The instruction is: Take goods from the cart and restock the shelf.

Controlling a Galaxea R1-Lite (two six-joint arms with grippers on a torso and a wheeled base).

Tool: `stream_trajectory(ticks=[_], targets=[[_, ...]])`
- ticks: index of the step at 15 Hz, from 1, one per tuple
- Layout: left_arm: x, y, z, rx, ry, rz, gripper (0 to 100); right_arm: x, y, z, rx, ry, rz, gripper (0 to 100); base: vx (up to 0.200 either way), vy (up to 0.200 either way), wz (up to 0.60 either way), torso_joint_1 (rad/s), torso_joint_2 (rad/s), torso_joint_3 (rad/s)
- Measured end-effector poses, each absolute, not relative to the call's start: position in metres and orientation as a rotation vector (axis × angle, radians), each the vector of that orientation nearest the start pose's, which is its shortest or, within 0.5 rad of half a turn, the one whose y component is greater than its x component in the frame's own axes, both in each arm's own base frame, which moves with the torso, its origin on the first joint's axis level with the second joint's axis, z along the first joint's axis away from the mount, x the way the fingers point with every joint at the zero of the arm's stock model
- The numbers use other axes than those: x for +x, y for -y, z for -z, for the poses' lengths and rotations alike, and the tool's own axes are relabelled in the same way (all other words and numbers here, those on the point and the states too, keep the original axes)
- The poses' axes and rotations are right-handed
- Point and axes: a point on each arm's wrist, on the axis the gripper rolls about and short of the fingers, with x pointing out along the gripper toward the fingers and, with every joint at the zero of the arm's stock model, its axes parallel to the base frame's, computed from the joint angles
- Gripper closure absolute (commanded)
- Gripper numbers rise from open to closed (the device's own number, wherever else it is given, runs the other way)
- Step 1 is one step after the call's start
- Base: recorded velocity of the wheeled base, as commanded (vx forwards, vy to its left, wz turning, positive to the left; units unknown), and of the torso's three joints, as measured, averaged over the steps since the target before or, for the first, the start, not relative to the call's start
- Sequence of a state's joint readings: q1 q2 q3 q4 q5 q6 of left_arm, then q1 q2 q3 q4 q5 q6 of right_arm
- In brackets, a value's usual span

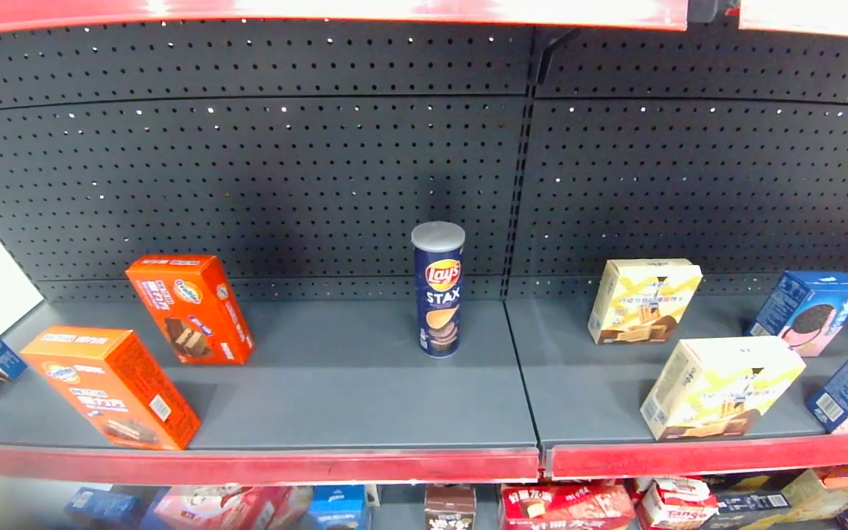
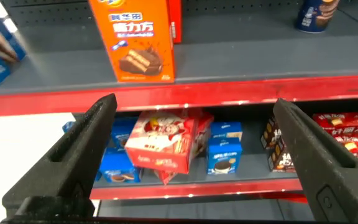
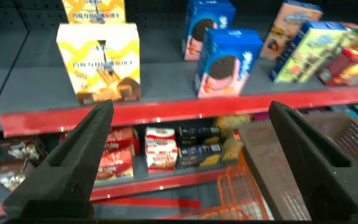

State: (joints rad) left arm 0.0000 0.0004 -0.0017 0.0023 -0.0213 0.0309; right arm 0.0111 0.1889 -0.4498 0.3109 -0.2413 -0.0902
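Your tall dark-blue chip can [image 1: 439, 291] stands upright on the grey metal shelf [image 1: 321, 397].
Your left gripper [image 2: 194, 106] and right gripper [image 3: 191, 107] both gape wide apart.

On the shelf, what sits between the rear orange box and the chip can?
Nothing: in the head view, bare grey shelf runs from the rear orange box to the chip can.

Print on can [image 1: 439, 291]: round red-and-yellow logo, with a short word in white capitals under it. On rear orange box [image 1: 190, 308]: white characters along the top and an oval logo. On front orange box [image 1: 111, 386]: same marks, plus a white barcode patch on its side. On yellow boxes [image 1: 645, 300]: dark characters on the face. On blue boxes [image 1: 810, 313]: white characters and a dark sandwich cookie. On red pack [image 1: 564, 508], lower tier: white characters.
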Motion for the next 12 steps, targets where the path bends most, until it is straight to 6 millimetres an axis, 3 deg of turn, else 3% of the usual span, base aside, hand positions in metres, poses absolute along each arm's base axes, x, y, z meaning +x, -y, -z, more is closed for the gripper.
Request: stream_trajectory(ticks=[12], targets=[[-0.0229, 0.0005, -0.0757, 0.029, 0.000, 0.021, 0, -0.0438, 0.0065, -0.1695, -0.103, -0.061, 0.239, 0, 0.000, 0.000, -0.60, 0.005, 0.00, 0.005]])
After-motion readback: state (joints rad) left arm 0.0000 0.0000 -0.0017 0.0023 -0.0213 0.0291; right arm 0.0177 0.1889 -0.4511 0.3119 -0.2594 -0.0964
